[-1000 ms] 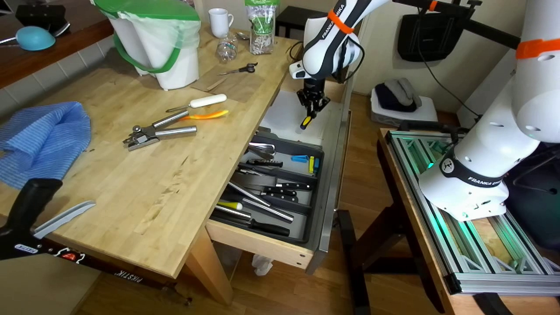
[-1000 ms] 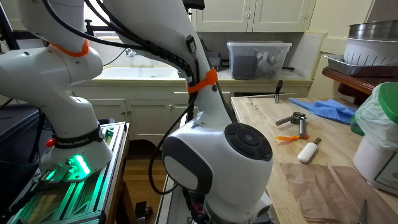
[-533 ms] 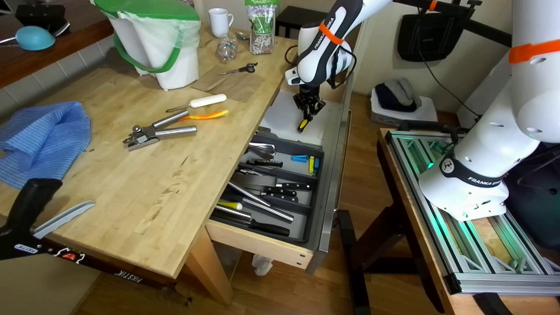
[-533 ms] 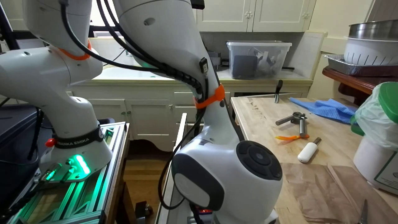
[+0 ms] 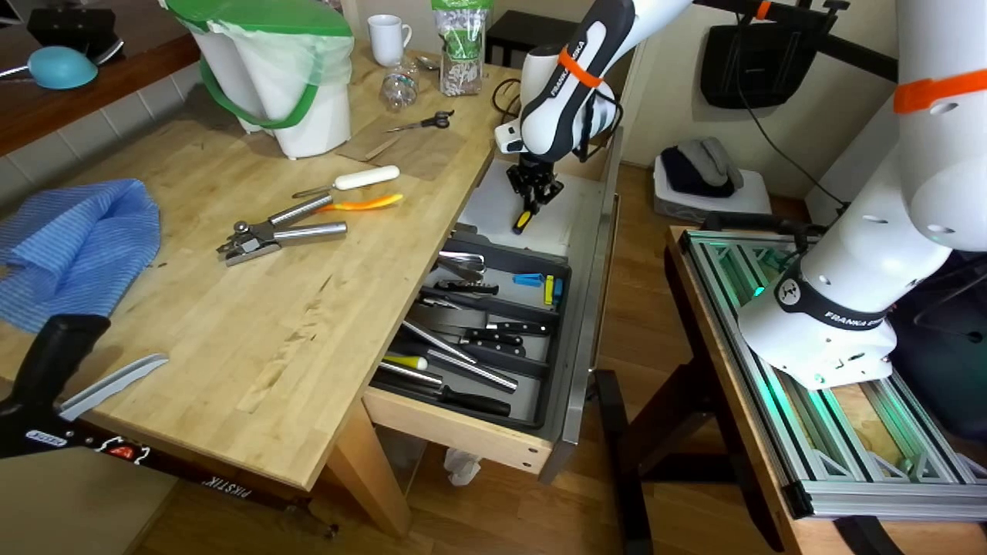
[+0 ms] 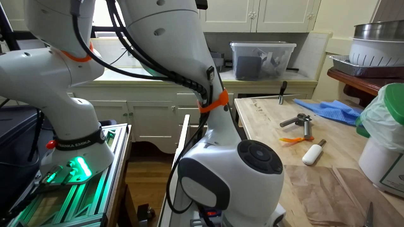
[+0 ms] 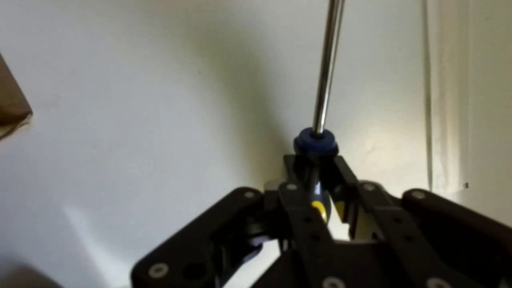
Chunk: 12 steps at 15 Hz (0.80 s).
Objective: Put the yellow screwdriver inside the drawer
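Note:
The yellow screwdriver (image 5: pixel 523 222), with a black and yellow handle, is in my gripper (image 5: pixel 530 203) over the far part of the open drawer (image 5: pixel 559 231). In the wrist view my gripper (image 7: pixel 314 164) has both fingers closed round the handle, just behind the dark blue collar of the screwdriver (image 7: pixel 316 143). Its metal shaft points away from the fingers and leaves the picture at the top. The white drawer floor (image 7: pixel 160 132) lies beneath; I cannot tell if the tool touches it. In an exterior view the arm hides the gripper; a drawer edge (image 6: pixel 184 132) shows.
A dark divider tray (image 5: pixel 559 339) with knives and tools fills the drawer's near part. The workbench edge (image 5: pixel 432 270) runs beside the drawer. On the bench lie metal pliers (image 5: pixel 285 231), an orange-handled tool (image 5: pixel 362 203), a white-handled tool (image 5: pixel 366 177) and scissors (image 5: pixel 439 119).
My gripper, holding the screwdriver, has shifted left towards the workbench side in an exterior view. In an exterior view the arm's wrist sits lower and further right than one second ago.

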Tool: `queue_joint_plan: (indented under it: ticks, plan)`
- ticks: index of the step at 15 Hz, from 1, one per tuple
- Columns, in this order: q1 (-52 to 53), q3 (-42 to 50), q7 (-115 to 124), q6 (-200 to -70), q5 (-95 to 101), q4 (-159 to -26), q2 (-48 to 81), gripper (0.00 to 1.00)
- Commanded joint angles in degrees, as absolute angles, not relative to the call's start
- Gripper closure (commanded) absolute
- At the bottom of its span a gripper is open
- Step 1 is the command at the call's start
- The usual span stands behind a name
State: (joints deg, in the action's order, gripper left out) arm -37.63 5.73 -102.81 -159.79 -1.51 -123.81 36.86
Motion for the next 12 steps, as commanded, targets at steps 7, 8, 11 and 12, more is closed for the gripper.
queue_joint_plan:
  ticks: [7, 8, 11, 12]
  plan:
    - [-43.5, -1.64, -107.36, -164.24, -0.44, -122.04, 40.85, 0.94]
    - [-43.65, -1.61, -107.26, -163.66, -0.29, -121.86, 41.0, 0.94]
    - [-43.78, -1.6, -107.04, -163.06, 0.1, -122.37, 40.42, 0.52]
    - [-43.45, -1.36, -106.67, -162.72, 0.38, -122.75, 39.92, 0.45]
